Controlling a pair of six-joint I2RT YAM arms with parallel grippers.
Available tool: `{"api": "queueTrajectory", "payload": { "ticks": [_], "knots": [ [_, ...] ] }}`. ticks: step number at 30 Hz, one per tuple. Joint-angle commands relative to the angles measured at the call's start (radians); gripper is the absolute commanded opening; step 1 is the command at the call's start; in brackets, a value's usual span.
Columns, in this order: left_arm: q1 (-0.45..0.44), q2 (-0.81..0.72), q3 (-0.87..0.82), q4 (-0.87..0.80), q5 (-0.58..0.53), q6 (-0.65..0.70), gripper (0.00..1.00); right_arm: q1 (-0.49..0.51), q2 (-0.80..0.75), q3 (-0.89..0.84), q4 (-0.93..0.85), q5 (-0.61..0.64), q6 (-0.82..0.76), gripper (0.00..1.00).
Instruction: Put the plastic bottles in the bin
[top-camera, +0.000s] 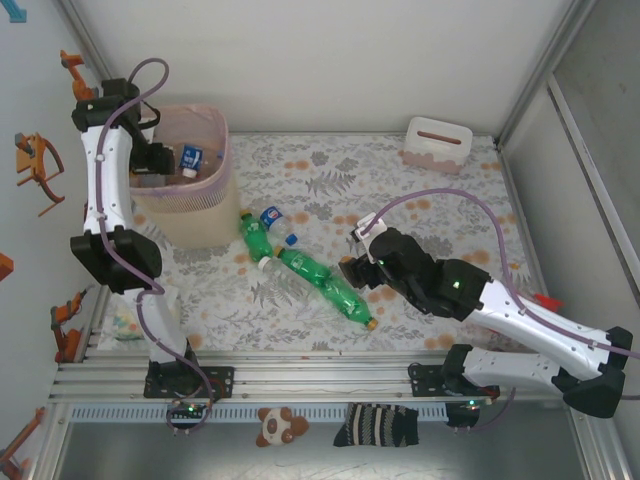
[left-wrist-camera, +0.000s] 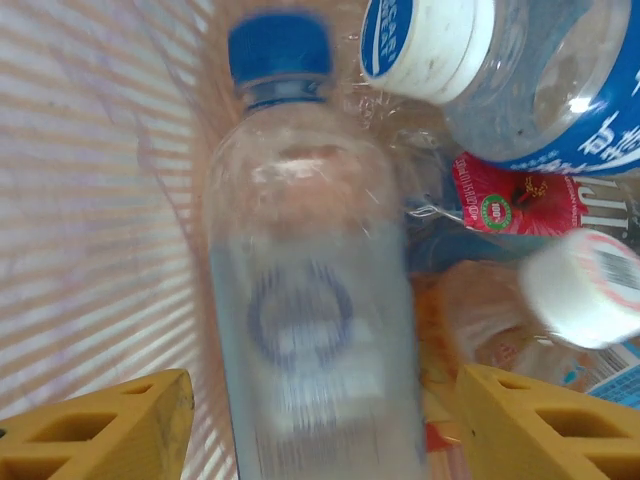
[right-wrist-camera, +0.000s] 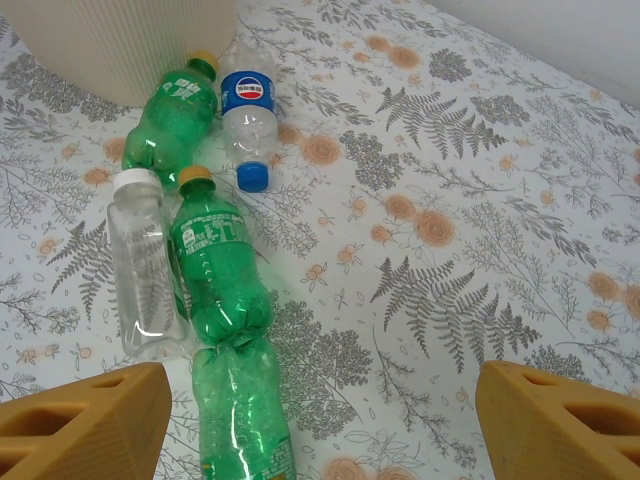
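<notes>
Floral-print tabletop (top-camera: 330, 165) inside a white-walled cell, shown from above and from both wrists. Take the bin (top-camera: 200, 215) as your reference: beige, perforated, with a pink liner (top-camera: 225, 150) folded over its rim.

Left arm. Your left jaws hang over the bin's mouth, pointing down into it. The left wrist view shows their yellow fingers (left-wrist-camera: 100, 430) standing apart. A clear blue-capped bottle (left-wrist-camera: 300, 300), blurred, sits between them with its cap pointing deeper into the bin. A narrow gap shows on each side of it, so these jaws are parted and grip nothing. Deeper in the bin lie a blue-labelled bottle with a white cap (left-wrist-camera: 480, 60), a red label (left-wrist-camera: 510, 195) and a second white cap (left-wrist-camera: 585, 290).

Right arm. Five bottles lie on the tabletop in a loose line leading away from the bin's base. Nearest the bin wall is a green yellow-capped bottle (right-wrist-camera: 170, 115), with a clear blue-labelled bottle (right-wrist-camera: 248, 115) just beside it. Farther from the bin, a clear white-capped bottle (right-wrist-camera: 140, 270) lies alongside a green orange-capped bottle (right-wrist-camera: 220, 265). A crumpled green bottle (right-wrist-camera: 240, 410) lies farthest out. Your right jaws hover over that far end, spread wide and empty.

A white slotted box (top-camera: 437, 143) stands well apart from the bin, by the back wall.
</notes>
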Motion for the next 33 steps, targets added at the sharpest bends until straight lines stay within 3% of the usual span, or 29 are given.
{"api": "queueTrajectory", "payload": {
  "ticks": [1, 10, 18, 24, 33],
  "knots": [
    [0.007, -0.026, 0.041, -0.039, -0.012, -0.017, 0.7, 0.006, -0.007, 0.044, 0.016, 0.015, -0.011, 0.79],
    [0.007, -0.082, 0.07, -0.037, 0.144, -0.039, 0.7, 0.004, -0.013, 0.062, -0.001, 0.026, 0.057, 0.79],
    [0.004, -0.195, 0.008, 0.028, 0.377, -0.081, 0.7, 0.003, -0.001, 0.076, -0.037, 0.0, 0.128, 0.79],
    [-0.015, -0.353, -0.17, 0.166, 0.517, -0.129, 0.69, -0.007, 0.037, 0.087, -0.093, -0.035, 0.201, 0.74],
    [-0.093, -0.608, -0.528, 0.392, 0.638, -0.216, 0.68, -0.014, 0.116, 0.058, -0.193, -0.146, 0.259, 0.67]
  ]
}}
